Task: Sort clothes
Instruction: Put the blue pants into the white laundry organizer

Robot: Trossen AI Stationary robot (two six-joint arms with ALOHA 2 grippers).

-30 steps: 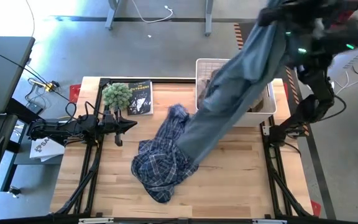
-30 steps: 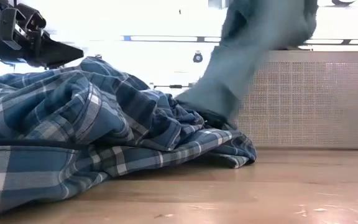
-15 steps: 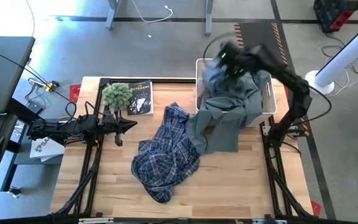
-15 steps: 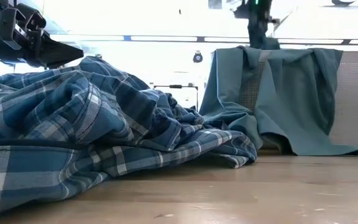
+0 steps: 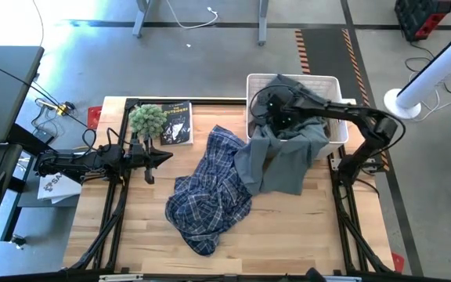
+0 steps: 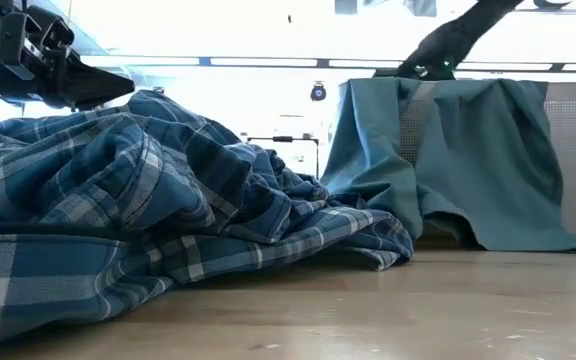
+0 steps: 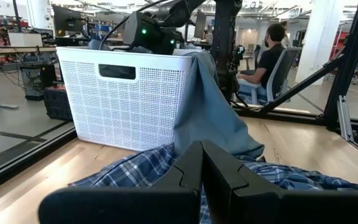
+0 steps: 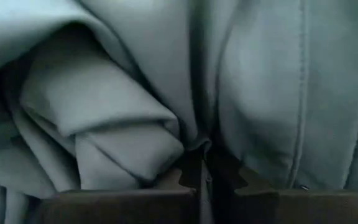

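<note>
The grey-blue garment [image 5: 280,153] hangs over the basket [image 5: 331,82] rim, half inside and half spilling onto the table [image 5: 304,227] against the plaid shirt [image 5: 206,200]; if pulled away now, its hanging weight could drag it back out. The right gripper [image 5: 276,110] sits over the basket, fingers [image 8: 191,171] pinched together on a fold, apparently gripping it. The left gripper [image 5: 156,158] waits at the left, fingers closed on nothing.
</note>
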